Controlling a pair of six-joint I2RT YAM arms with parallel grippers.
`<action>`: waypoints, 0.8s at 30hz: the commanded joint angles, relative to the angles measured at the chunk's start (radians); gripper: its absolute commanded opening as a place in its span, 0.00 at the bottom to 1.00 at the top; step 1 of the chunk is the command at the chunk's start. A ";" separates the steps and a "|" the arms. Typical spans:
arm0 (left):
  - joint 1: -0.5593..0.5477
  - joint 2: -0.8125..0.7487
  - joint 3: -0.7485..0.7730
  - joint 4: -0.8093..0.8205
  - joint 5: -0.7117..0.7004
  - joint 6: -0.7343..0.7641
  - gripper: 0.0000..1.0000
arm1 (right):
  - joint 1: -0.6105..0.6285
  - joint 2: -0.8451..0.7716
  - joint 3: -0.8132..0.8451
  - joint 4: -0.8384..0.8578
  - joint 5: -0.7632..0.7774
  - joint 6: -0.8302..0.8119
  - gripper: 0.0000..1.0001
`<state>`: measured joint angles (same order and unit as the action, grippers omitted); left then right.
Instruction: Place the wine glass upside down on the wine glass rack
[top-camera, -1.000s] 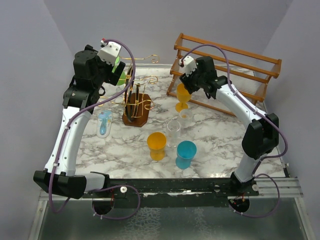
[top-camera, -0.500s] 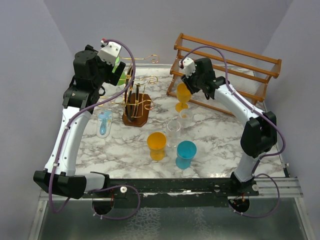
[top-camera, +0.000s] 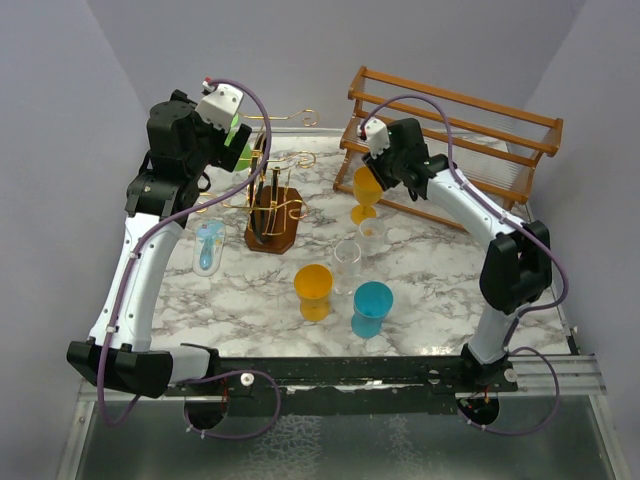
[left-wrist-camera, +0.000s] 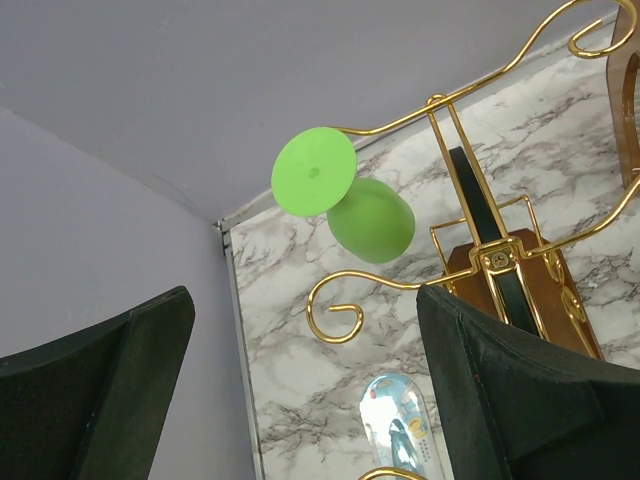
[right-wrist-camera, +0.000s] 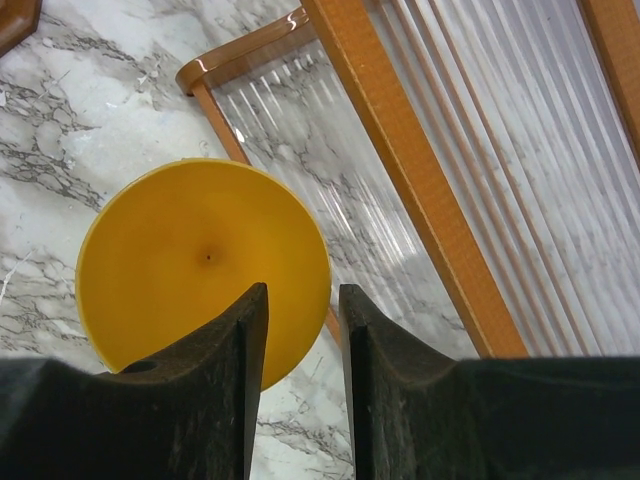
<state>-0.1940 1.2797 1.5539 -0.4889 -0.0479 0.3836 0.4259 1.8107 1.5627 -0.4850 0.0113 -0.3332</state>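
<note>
Right arm. The right hand (right-wrist-camera: 303, 292) sits directly over the yellow wine glass (right-wrist-camera: 190, 260). The fingers are drawn near together with a narrow gap, and the near edge of the glass mouth passes under that gap. I cannot tell whether the fingers bite on the rim or only straddle it. The glass stands mouth-up just below the hand. I cannot make out whether its foot rests on the desk (top-camera: 430, 270) or is lifted off it. The brown slatted rack (right-wrist-camera: 400, 150) lies just beyond the hand, to its right.

Left arm. The left hand (left-wrist-camera: 303, 292) is released, its fingers spread wide with nothing between them. Straight ahead of it a green glass (left-wrist-camera: 370, 222) hangs upside down from one scroll arm of the wine glass rack (top-camera: 272, 235).

That gold rack is well off to the right hand's left.

Judgement: the step in hand is the pick-up of the yellow glass; the hanging is not yet begun. The next move calls for a firm hold and a lift, then turning the glass mouth-down. After that it must be carried left and its stem slid into a free scroll arm.
</note>
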 joint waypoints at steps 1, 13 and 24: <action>-0.004 -0.010 -0.007 0.016 0.018 0.009 0.96 | -0.008 0.026 0.005 0.025 0.013 0.019 0.34; -0.004 -0.007 -0.017 0.022 0.023 0.012 0.96 | -0.027 0.029 0.056 -0.006 -0.050 0.044 0.17; -0.004 -0.005 -0.016 0.016 0.034 -0.003 0.96 | -0.050 -0.068 0.089 -0.043 -0.072 0.016 0.02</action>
<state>-0.1940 1.2797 1.5425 -0.4885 -0.0376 0.3927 0.3866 1.8217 1.6039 -0.5137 -0.0322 -0.3092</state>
